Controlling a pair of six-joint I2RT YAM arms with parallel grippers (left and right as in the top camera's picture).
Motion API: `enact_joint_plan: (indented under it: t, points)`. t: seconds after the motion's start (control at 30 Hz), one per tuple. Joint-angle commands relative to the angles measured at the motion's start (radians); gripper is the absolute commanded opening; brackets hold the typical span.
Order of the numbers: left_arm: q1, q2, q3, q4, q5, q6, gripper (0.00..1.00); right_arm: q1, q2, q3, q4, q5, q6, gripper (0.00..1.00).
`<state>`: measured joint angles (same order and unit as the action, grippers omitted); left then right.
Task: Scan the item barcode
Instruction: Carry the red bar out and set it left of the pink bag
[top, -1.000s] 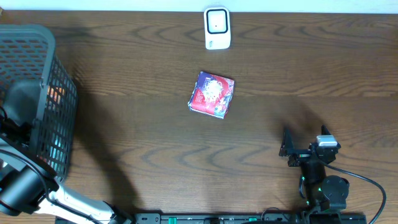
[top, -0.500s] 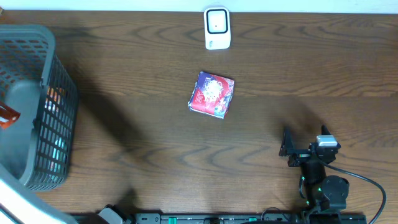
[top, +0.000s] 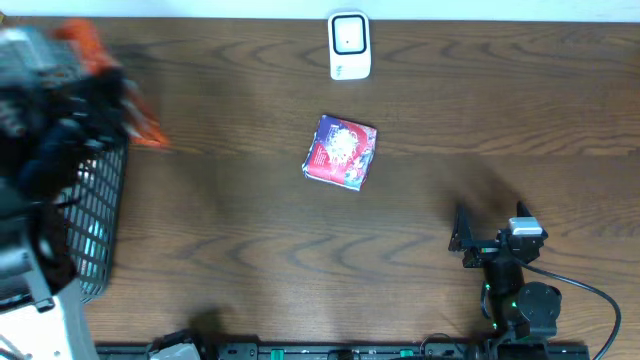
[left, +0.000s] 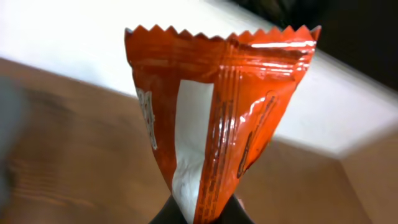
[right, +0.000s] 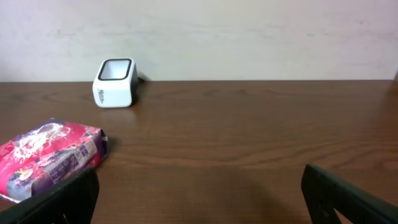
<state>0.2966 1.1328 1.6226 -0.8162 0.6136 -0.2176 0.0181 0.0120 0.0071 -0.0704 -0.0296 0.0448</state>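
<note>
Observed: the left fingers (left: 199, 218) are clamped on the bottom edge of an orange packet (left: 217, 106). The packet stands upright above them, its sawtooth seal uppermost and its back seam and a white panel (left: 193, 130) turned toward the wrist camera. Pinching it by one end leaves both broad faces exposed, which is presumably the reason for this hold, since a printed code has to be shown clear of the fingers. No barcode can be made out on the visible face. The overhead view renders this arm and packet only as a blur above the wire basket (top: 100, 200), well clear of the surface (top: 250, 260). The barcode scanner (top: 349, 45) stands at the far edge, well away to the right of the left fingers, window facing up, so the packet would need to be carried across and turned face-down over it. That step is judged not yet done. The right fingers (top: 463, 238) are spread wide, hold nothing, and sit low at the near edge, apparently parked out of the working path. A pink-and-purple packet (top: 341, 152) lies flat ahead and to the left of them, between them and the scanner. Its role cannot be determined.
</note>
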Motion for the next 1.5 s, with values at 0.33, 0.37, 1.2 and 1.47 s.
enact_joint_plan:
  t: [0.33, 0.37, 1.2, 1.47]
  points:
    - [-0.338, 0.238, -0.013, -0.097, -0.290, 0.072, 0.07, 0.014, -0.005, -0.002, -0.004, -0.005, 0.010, 0.99]
    - [-0.339, 0.264, -0.013, -0.096, -0.290, 0.072, 0.07, 0.014, -0.005, -0.002, -0.004, -0.005, 0.010, 0.99]
    - [-0.525, 0.807, -0.013, -0.050, -0.307, 0.053, 0.08, 0.014, -0.005, -0.002, -0.004, -0.005, 0.010, 0.99]
    - [-0.565, 0.820, -0.015, -0.040, -0.404, -0.054, 0.52, 0.014, -0.005, -0.002, -0.004, -0.005, 0.010, 0.99]
